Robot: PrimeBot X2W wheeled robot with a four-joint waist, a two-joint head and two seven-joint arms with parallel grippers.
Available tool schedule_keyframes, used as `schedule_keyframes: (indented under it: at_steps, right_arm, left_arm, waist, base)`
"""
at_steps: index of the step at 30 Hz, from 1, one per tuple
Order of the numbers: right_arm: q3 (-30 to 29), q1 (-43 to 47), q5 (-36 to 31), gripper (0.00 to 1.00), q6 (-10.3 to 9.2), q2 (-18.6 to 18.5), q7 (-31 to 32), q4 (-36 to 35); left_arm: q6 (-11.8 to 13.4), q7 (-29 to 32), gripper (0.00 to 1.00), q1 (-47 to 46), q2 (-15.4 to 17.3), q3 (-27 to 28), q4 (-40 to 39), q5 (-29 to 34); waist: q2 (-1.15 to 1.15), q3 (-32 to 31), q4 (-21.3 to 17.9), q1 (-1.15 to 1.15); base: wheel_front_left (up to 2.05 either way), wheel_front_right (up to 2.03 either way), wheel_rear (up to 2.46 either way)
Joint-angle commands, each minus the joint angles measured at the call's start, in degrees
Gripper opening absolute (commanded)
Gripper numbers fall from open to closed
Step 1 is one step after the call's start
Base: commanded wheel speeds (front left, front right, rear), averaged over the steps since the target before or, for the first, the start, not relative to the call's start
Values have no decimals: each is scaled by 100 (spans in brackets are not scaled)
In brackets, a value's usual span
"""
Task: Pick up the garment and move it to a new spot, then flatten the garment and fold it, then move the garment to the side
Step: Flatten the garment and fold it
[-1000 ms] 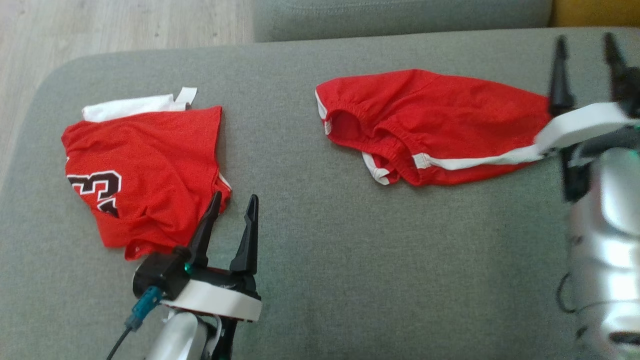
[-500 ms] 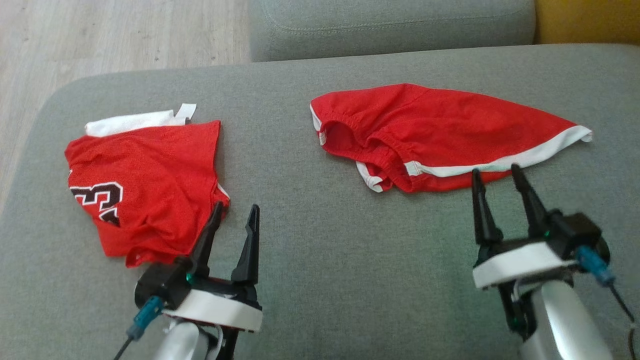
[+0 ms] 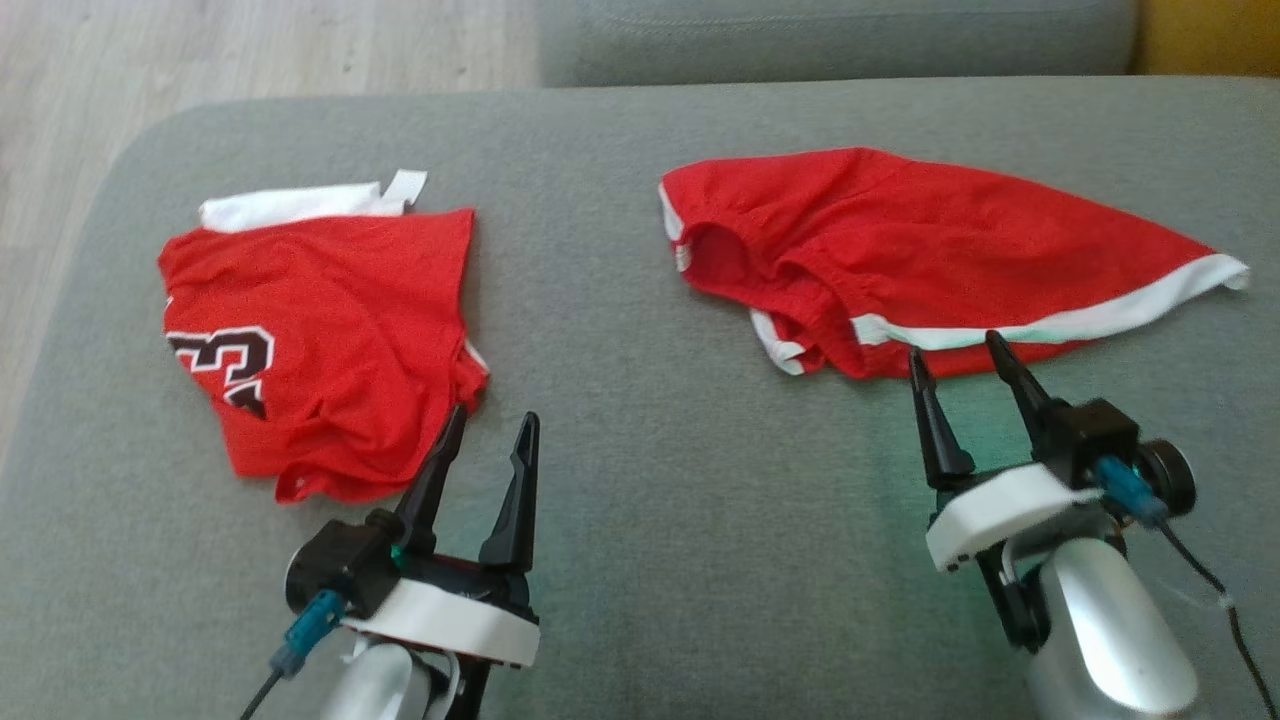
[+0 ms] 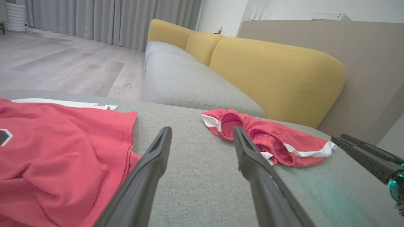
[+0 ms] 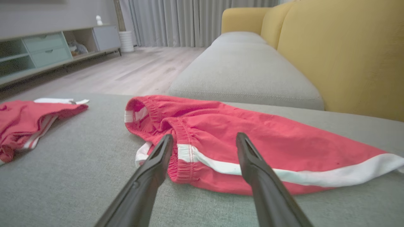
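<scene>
Red shorts (image 3: 930,250) with a white side stripe lie crumpled and stretched out on the right half of the grey sofa seat (image 3: 650,480). My right gripper (image 3: 953,345) is open just in front of their near edge, its fingertips at the stripe and nothing between them. The right wrist view shows the shorts (image 5: 252,132) right behind my right gripper (image 5: 204,135). A red jersey (image 3: 320,330) with a black-and-white number lies on the left half. My left gripper (image 3: 495,415) stands open beside the jersey's near right corner, holding nothing.
A second grey seat cushion (image 3: 830,40) adjoins the far edge, with a yellow backrest (image 4: 277,75) along the right. Wooden floor (image 3: 250,50) lies past the seat's rounded left end. A white cloth strip (image 3: 300,205) pokes out behind the jersey.
My right arm has drawn back from the far right end of the shorts to their near edge, leaving that end flat on the seat. The camera shifted a little; the left gripper stayed put.
</scene>
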Motion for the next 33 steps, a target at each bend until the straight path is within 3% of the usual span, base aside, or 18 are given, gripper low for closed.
schedule_keyframes:
  at_steps: [1, 16, 24, 25, 26, 33]
  right_arm:
    - [99, -281, -67, 100, -4, -7, 30, -97]
    - [-239, -1228, -896, 100, -4, -6, 610, 1423]
    - [-282, -1532, -1071, 100, -4, -6, 592, 1998]
    - [-290, -1563, -1059, 56, -4, -6, 567, 2063]
    - [-296, -1591, -1030, 0, -4, -6, 514, 2111]
    - [-196, -1578, -552, 0, -4, -6, 44, 2240]
  left_arm:
    - [-33, -54, 100, -259, 4, 163, -136, 0]
    - [-34, -54, 100, -443, -7, 96, -112, -61]
    - [-34, -54, 100, -502, -26, 65, -132, -81]
    - [-34, -54, 100, -507, -28, 62, -127, -85]
    - [-34, -54, 100, -513, -30, 63, -121, -90]
    - [-34, -54, 100, -451, -34, 137, -68, -87]
  waist:
    - [0, 83, 86, 0]
    - [0, 357, 479, 0]
    - [0, 466, 545, 0]
    - [0, 468, 551, 0]
    - [0, 467, 552, 0]
    - [0, 243, 425, 0]
  base:
    - [0, 0, 0]
    - [0, 0, 0]
    - [0, 0, 0]
    - [0, 0, 0]
    - [0, 0, 0]
    - [0, 0, 0]
